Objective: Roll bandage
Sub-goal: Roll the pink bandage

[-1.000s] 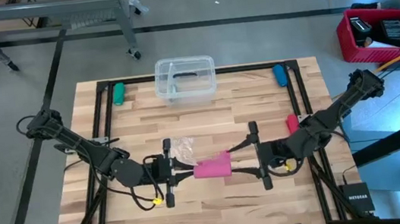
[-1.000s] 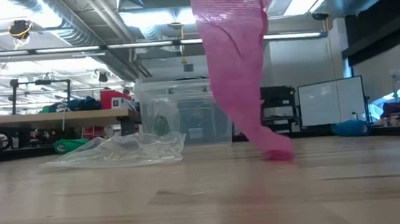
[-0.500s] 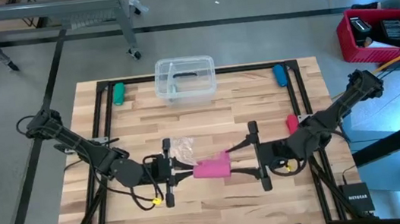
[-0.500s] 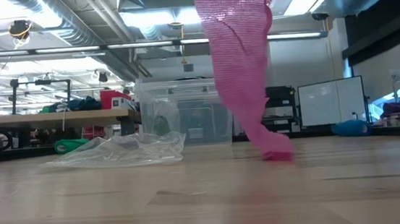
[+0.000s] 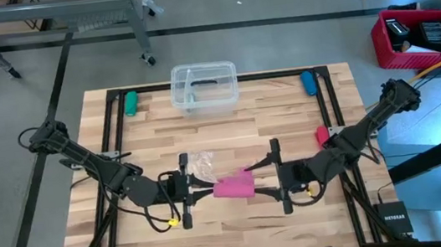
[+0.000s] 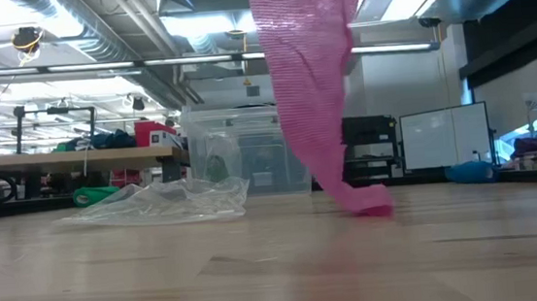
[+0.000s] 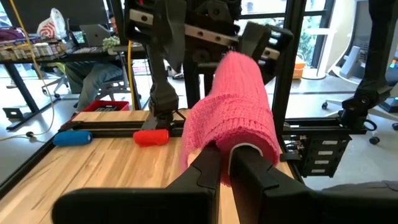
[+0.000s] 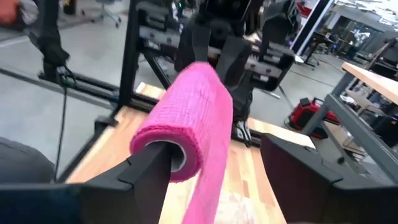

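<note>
The left gripper (image 7: 225, 163) has its two dark fingers pinched narrow on one end of the soft pink elastic bandage roll (image 5: 234, 187), holding it above the light wooden table (image 5: 230, 131). Facing it, the right gripper (image 8: 214, 171) stands with its fingers spread wide at the roll's other end, where a pale core shows; one finger (image 8: 152, 168) lies against the roll's rim. From the roll a loose pink strip hangs down until its tip rests on the boards. Just beside the roll lies a crumpled clear plastic wrapper (image 5: 201, 163). Farther from the roll stands a clear plastic box (image 5: 204, 86), and a small red stubby object (image 5: 321, 135) sits near the right arm.
</note>
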Tool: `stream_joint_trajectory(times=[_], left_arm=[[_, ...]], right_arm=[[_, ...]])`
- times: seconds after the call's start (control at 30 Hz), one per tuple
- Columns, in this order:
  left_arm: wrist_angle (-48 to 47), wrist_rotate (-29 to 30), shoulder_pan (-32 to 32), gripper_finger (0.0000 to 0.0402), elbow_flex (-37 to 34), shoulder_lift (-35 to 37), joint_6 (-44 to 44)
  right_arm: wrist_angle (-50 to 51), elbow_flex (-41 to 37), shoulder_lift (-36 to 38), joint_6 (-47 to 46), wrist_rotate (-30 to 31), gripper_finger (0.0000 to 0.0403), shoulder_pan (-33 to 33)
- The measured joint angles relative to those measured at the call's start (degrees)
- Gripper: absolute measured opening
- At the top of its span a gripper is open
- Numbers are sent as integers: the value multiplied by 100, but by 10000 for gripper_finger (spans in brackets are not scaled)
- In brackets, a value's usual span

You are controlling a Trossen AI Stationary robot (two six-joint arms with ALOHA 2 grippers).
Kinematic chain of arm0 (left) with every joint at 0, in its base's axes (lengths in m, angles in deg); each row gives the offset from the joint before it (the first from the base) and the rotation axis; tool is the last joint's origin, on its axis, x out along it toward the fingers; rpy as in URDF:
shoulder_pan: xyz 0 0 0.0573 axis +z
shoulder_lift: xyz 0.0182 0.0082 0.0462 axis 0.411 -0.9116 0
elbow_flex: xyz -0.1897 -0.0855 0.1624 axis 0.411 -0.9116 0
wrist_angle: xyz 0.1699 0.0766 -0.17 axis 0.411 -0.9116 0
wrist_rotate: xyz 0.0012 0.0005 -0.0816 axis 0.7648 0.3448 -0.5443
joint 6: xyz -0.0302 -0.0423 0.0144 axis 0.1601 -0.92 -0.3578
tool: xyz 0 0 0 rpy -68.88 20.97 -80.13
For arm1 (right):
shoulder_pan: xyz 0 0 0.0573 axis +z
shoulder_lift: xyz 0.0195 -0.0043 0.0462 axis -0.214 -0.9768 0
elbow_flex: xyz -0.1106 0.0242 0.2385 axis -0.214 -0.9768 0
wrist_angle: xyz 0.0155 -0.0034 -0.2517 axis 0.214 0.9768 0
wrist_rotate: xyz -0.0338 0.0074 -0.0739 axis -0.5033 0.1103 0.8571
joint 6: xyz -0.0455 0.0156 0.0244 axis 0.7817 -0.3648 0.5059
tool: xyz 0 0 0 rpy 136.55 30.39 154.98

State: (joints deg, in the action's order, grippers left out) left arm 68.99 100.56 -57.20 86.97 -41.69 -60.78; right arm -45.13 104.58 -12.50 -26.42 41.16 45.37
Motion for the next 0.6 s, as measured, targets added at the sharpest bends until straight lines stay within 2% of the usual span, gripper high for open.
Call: stream_joint_trajectory(times=[0.4, 0.6], left_arm=[[37, -2, 91, 15, -2, 0, -160], [31, -344, 196, 13, -2, 7, 6]], right_arm=[[51, 0, -79, 4, 74, 248, 3], [60, 0, -79, 23, 59, 248, 5]])
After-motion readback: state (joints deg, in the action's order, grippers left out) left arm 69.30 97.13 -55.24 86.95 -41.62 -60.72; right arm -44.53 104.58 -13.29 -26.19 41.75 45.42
